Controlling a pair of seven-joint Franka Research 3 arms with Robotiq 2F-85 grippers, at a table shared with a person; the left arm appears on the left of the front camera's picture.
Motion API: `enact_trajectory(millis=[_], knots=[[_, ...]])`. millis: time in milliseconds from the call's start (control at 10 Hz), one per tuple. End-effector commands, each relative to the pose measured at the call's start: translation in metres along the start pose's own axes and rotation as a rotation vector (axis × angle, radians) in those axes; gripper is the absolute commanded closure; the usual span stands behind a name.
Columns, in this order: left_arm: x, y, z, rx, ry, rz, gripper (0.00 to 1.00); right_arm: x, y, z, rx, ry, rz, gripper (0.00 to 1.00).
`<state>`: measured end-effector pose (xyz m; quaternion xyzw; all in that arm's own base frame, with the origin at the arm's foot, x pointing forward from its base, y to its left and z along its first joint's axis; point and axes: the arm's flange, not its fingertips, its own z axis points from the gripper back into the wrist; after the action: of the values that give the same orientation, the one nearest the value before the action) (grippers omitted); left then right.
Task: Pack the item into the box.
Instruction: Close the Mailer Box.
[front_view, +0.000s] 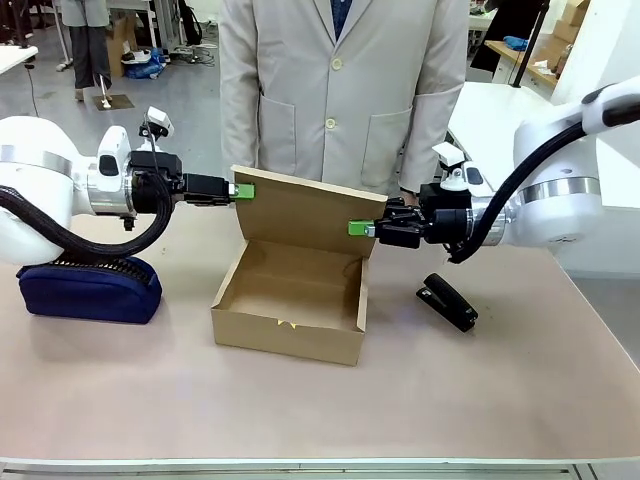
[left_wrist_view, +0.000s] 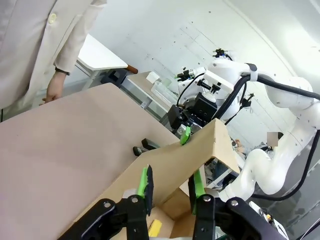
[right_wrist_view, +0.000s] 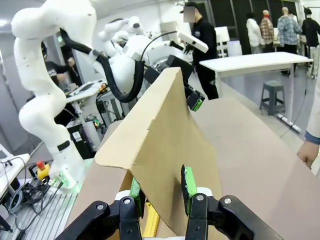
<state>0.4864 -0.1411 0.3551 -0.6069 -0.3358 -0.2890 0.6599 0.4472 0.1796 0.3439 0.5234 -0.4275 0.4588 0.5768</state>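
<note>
Left hand (front_view: 243, 190) and right hand (front_view: 355, 229) each clamped on the box's lid flap (front_view: 305, 208) corners

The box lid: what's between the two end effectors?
In the front view, the box's raised lid flap spans between left end effector and right end effector.

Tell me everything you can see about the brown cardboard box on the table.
The shallow rectangular brown cardboard box sits open near the middle of the beige table. Its attached lid flap stands raised at the far side. The left claw straddles the flap's left top corner and the right claw its right edge, green pads on either side of the card. Something small and yellow lies on the box floor near the front wall.
</note>
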Motion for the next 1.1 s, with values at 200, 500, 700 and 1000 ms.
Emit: enact_trajectory(millis=[200,500,700,1000], knots=[[-0.014,-0.007,0.005,-0.011,0.009,-0.170,0.60,-0.003,0.011,0.006,0.016,-0.038,0.293,0.59],[-0.031,-0.012,0.008,-0.099,-0.012,-0.359,0.60,-0.013,0.018,0.005,-0.009,-0.076,0.476,0.59],[-0.039,-0.011,0.010,-0.153,-0.027,-0.441,0.60,-0.021,0.025,0.004,-0.054,-0.060,0.572,0.59],[-0.046,-0.005,-0.001,-0.176,0.038,-0.461,0.60,-0.037,0.041,0.003,-0.091,-0.037,0.635,0.59]])
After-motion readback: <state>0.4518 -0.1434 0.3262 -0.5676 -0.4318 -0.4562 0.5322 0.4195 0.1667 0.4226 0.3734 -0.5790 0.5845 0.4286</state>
